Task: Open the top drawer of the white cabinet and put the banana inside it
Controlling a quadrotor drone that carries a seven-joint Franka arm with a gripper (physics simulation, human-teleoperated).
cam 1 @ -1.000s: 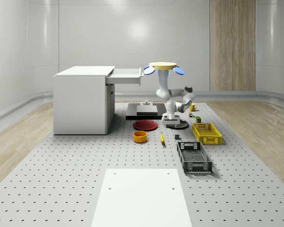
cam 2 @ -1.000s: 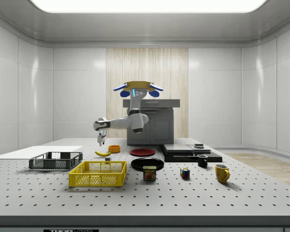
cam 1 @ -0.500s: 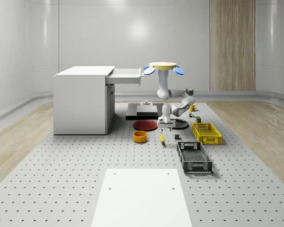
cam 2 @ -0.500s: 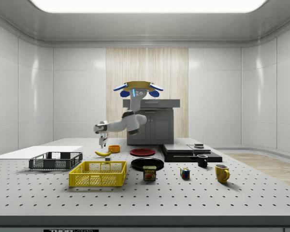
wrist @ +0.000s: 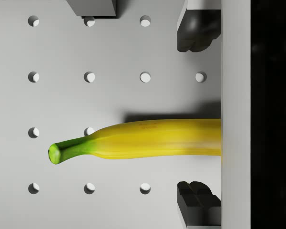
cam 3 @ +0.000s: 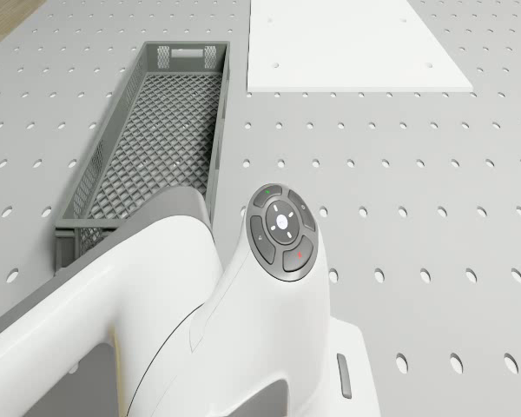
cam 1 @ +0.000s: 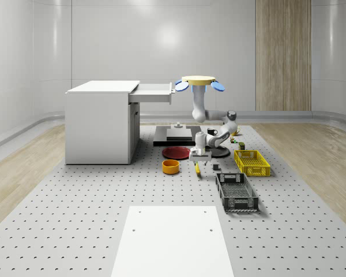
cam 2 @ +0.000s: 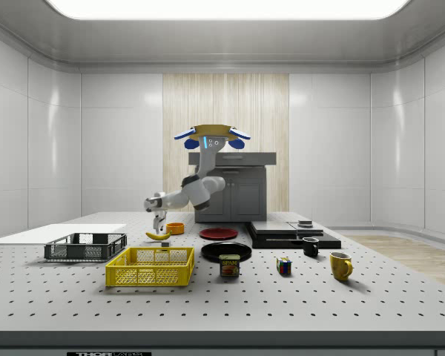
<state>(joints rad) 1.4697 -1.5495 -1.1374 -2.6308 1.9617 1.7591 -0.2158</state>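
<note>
The drone (cam 1: 198, 81) was seen hovering beside the white cabinet (cam 1: 101, 121), whose top drawer (cam 1: 154, 92) was pulled out; the tool (wrist: 199, 112) was held just above the banana (wrist: 143, 139), fingers (wrist: 196, 25) spread wide either side; the banana was laid on the desk (cam 1: 104, 196), right of the orange bowl (cam 1: 170, 167).

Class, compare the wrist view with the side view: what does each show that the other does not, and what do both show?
Wrist view alone: the banana's green stem, and the fingertips spread on either side of it, apart from it.
Side view alone: the drone hovering in front of the cabinet, the yellow crate, the mug.
Both: the banana lying on the table under the gripper.
</note>
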